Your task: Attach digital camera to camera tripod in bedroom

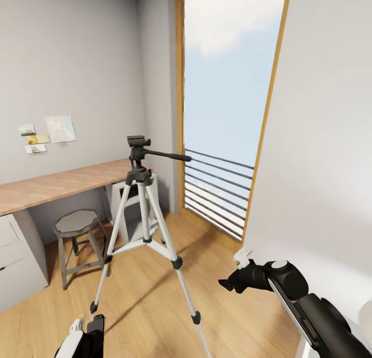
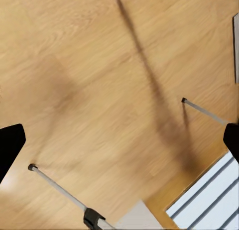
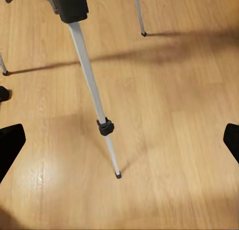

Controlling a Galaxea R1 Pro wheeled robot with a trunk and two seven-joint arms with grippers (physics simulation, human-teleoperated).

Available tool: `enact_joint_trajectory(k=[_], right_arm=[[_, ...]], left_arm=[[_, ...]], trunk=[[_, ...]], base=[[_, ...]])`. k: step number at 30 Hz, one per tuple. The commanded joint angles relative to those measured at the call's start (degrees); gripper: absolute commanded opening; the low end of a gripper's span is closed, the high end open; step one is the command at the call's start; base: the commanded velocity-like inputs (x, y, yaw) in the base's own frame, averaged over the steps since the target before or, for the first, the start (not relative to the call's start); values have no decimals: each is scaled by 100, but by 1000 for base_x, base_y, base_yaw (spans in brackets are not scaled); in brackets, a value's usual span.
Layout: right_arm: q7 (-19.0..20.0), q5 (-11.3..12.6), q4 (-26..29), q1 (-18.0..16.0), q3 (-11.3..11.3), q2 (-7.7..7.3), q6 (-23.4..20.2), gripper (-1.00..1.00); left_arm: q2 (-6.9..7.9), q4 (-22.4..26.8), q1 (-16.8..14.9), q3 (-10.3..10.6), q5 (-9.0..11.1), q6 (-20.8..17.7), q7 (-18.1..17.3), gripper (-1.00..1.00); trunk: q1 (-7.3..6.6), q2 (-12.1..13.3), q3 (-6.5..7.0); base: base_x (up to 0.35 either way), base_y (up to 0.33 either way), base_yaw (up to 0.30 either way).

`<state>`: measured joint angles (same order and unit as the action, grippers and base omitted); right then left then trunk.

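Both pincers gape wide, empty: left pincer (image 1: 85,329), right pincer (image 1: 235,275). Between and ahead, the silver-legged black-headed camera tripod (image 1: 144,229) splays over bare light plank floor (image 1: 150,291); small grey metal stool (image 1: 77,239) beyond, under the wooden tabletop (image 1: 57,185).

1. I see a light wooden plank floor (image 1: 155,296) carrying everything here.
2. The camera tripod (image 1: 144,229) stands on it, three silver legs spread.
3. A small grey metal stool (image 1: 77,239) stands just beside the tripod, toward the wooden desk (image 1: 57,185).
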<state>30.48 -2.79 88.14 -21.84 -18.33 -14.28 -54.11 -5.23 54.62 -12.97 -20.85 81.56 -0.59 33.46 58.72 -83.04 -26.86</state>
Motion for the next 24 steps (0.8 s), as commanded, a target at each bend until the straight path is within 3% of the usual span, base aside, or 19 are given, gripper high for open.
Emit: enact_joint_trajectory(k=[1,6,9,24], right_arm=[[28,-32,15,-4,-5,-5,-19,100],[28,-35,38,-4,-4,-5,-20,100],[28,-34,41,-4,-4,-5,-31,100],[24,-66,47,-4,-17,-5,-171,100]], left_arm=[[-12,1,-5,-45,79,52,24,100],[-22,-16,-4,-121,461,329,62,100],[-22,-19,-4,-131,558,388,74,100],[-22,-26,-2,-122,606,448,84,100]], trunk=[[0,-4,-6],[0,-4,-6],[0,-4,-6],[0,-4,-6]], base=[[23,-20,202],[12,-11,239],[4,-4,264],[11,-11,276]])
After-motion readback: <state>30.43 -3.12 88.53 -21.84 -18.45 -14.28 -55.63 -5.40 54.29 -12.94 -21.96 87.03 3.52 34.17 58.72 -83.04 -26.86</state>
